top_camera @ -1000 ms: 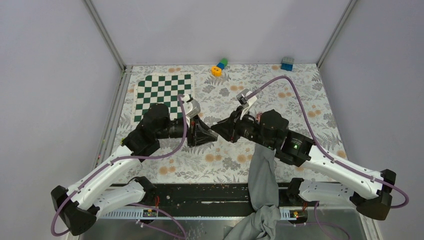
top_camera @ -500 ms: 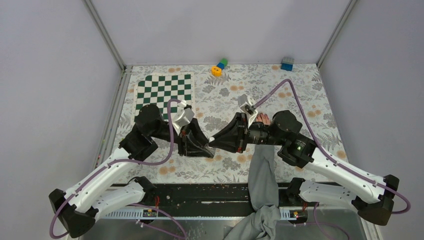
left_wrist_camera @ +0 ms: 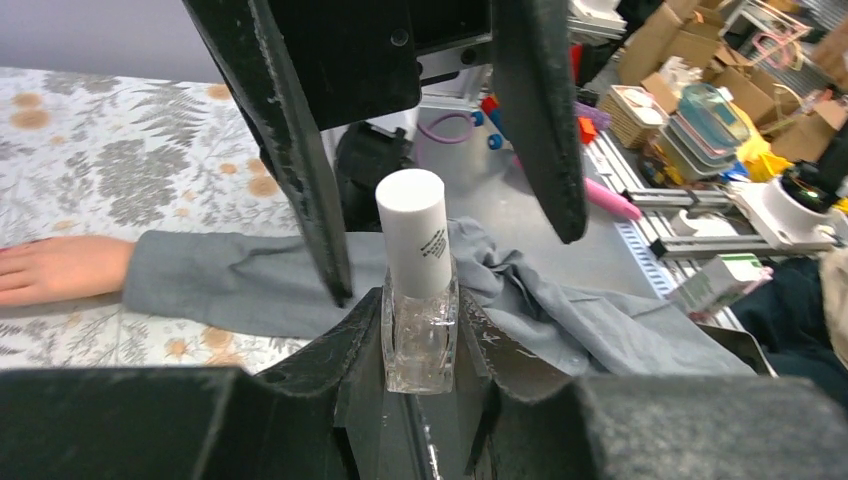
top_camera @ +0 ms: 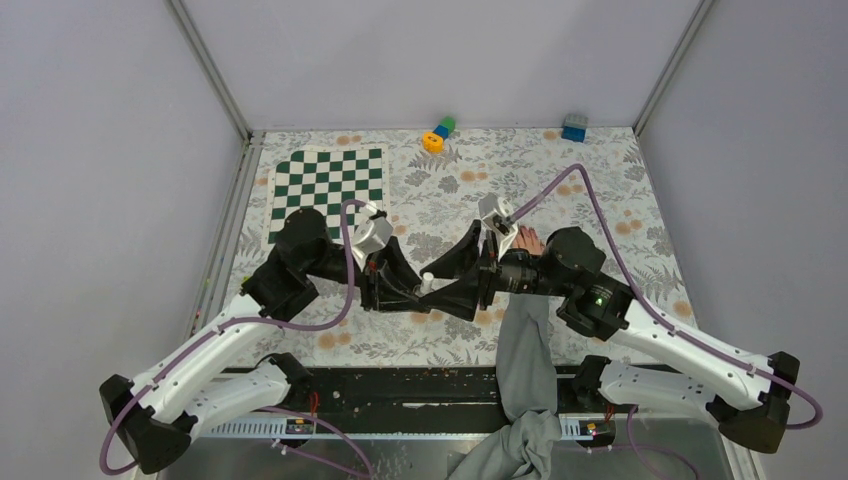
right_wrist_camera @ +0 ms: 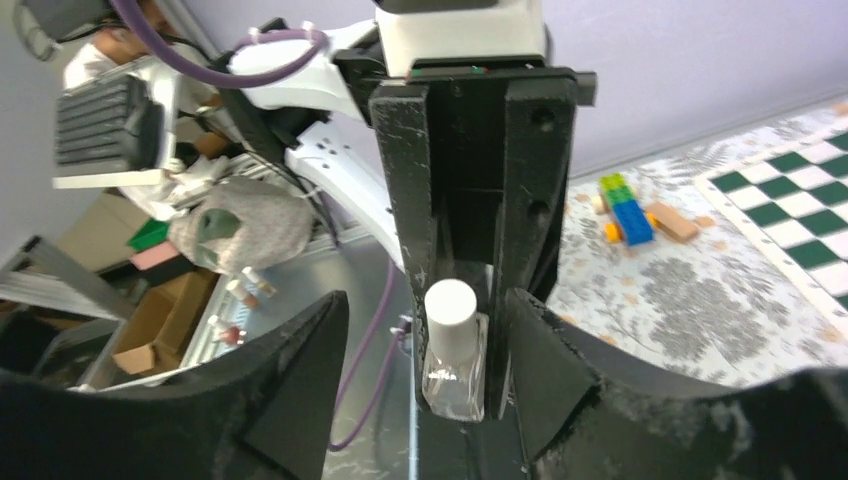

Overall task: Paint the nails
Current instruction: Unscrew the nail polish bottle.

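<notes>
Nails (top_camera: 521,232) tip a bare hand (left_wrist_camera: 60,270) lying flat on the tabletop (top_camera: 600,190), beside the right arm. The left end effector (left_wrist_camera: 420,345) clamps a nail polish bottle (left_wrist_camera: 418,300) upright. The right end effector (right_wrist_camera: 425,300) straddles its white cap (right_wrist_camera: 450,315) with fingers spread, probably to unscrew it.

**Crowded centre, open far half**

Seen from above, the right gripper (top_camera: 426,290) has its fingers spread wide around the white-capped bottle (top_camera: 427,283), which is clamped in the left gripper (top_camera: 412,292). Wide gaps remain beside the cap. At 3 o'clock from the bottle a human hand (top_camera: 527,240) lies flat, partly under the right arm. Its grey sleeve (top_camera: 525,340) runs off toward 6 o'clock. The two arms bar 7 and 4 o'clock. Bare floral table (top_camera: 450,180) lies open toward 12. A flat chessboard mat (top_camera: 325,185) sits at 10, and toy blocks (top_camera: 437,133) and a blue block (top_camera: 574,127) line the far edge.
</notes>
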Action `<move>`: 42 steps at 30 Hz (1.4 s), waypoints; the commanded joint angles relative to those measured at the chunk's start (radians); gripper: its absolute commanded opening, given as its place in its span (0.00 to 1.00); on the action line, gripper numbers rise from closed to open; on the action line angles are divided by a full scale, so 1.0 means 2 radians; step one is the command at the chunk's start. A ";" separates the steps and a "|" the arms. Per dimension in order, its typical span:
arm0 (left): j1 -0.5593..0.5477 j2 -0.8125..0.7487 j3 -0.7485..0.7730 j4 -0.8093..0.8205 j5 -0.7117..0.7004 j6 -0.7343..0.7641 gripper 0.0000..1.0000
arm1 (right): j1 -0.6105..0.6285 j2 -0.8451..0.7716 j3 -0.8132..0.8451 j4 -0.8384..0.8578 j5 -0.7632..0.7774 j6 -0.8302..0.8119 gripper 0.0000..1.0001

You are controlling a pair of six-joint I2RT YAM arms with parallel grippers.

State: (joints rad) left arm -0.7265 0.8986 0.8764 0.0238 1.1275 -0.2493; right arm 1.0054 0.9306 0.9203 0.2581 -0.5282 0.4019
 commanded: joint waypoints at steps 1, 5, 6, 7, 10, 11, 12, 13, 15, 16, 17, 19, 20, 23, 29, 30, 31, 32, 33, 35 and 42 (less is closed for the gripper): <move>0.000 -0.009 0.014 -0.011 -0.059 0.040 0.00 | 0.005 -0.030 -0.011 -0.018 0.082 -0.013 0.71; 0.000 -0.015 0.013 -0.024 -0.095 0.050 0.00 | 0.005 -0.050 -0.021 -0.041 0.152 -0.015 0.74; 0.000 -0.018 0.012 -0.027 -0.108 0.052 0.00 | 0.005 -0.055 -0.022 -0.047 0.173 -0.013 0.74; 0.000 -0.020 0.012 -0.032 -0.122 0.058 0.00 | 0.004 -0.058 -0.024 -0.054 0.194 -0.011 0.74; -0.003 -0.024 0.015 -0.052 -0.163 0.071 0.00 | 0.004 -0.066 -0.030 -0.056 0.226 -0.006 0.73; -0.003 -0.025 0.016 -0.056 -0.175 0.073 0.00 | 0.005 -0.067 -0.030 -0.056 0.231 -0.002 0.72; -0.003 -0.024 0.016 -0.059 -0.183 0.074 0.00 | 0.005 -0.067 -0.029 -0.057 0.233 0.000 0.71; -0.002 -0.024 0.016 -0.062 -0.196 0.074 0.00 | 0.005 -0.066 -0.026 -0.059 0.236 0.001 0.69; -0.003 -0.022 0.017 -0.068 -0.222 0.074 0.00 | 0.005 -0.059 -0.014 -0.073 0.251 0.009 0.65; -0.003 -0.021 0.018 -0.072 -0.236 0.073 0.00 | 0.005 -0.054 -0.008 -0.081 0.257 0.014 0.63; -0.003 -0.021 0.018 -0.074 -0.250 0.071 0.00 | 0.005 -0.049 -0.002 -0.086 0.261 0.020 0.61; -0.003 -0.020 0.018 -0.080 -0.273 0.070 0.00 | 0.005 -0.041 0.004 -0.085 0.275 0.033 0.58; -0.003 -0.021 0.018 -0.082 -0.287 0.070 0.00 | 0.007 -0.037 0.005 -0.081 0.280 0.040 0.57; -0.003 -0.021 0.018 -0.087 -0.316 0.067 0.00 | 0.023 -0.024 0.013 -0.078 0.314 0.045 0.55; -0.003 -0.017 0.020 -0.096 -0.343 0.063 0.00 | 0.048 0.008 0.035 -0.082 0.399 0.058 0.54; -0.003 -0.016 0.020 -0.096 -0.345 0.063 0.00 | 0.051 0.013 0.036 -0.082 0.406 0.060 0.54; -0.003 -0.017 0.020 -0.097 -0.345 0.062 0.00 | 0.052 0.019 0.039 -0.083 0.410 0.064 0.53; -0.003 -0.017 0.021 -0.096 -0.346 0.062 0.00 | 0.052 0.027 0.043 -0.085 0.412 0.066 0.52; -0.002 -0.017 0.020 -0.096 -0.346 0.061 0.00 | 0.053 0.034 0.048 -0.088 0.410 0.067 0.51; -0.002 -0.017 0.021 -0.096 -0.345 0.060 0.00 | 0.054 0.046 0.056 -0.092 0.407 0.068 0.50; -0.002 -0.016 0.022 -0.096 -0.344 0.059 0.00 | 0.063 0.072 0.075 -0.094 0.421 0.068 0.47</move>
State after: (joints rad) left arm -0.7277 0.8665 0.8768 -0.1936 0.4580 -0.1246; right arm 1.1149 1.0584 1.0080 0.0601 0.2535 0.5259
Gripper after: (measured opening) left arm 0.264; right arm 0.480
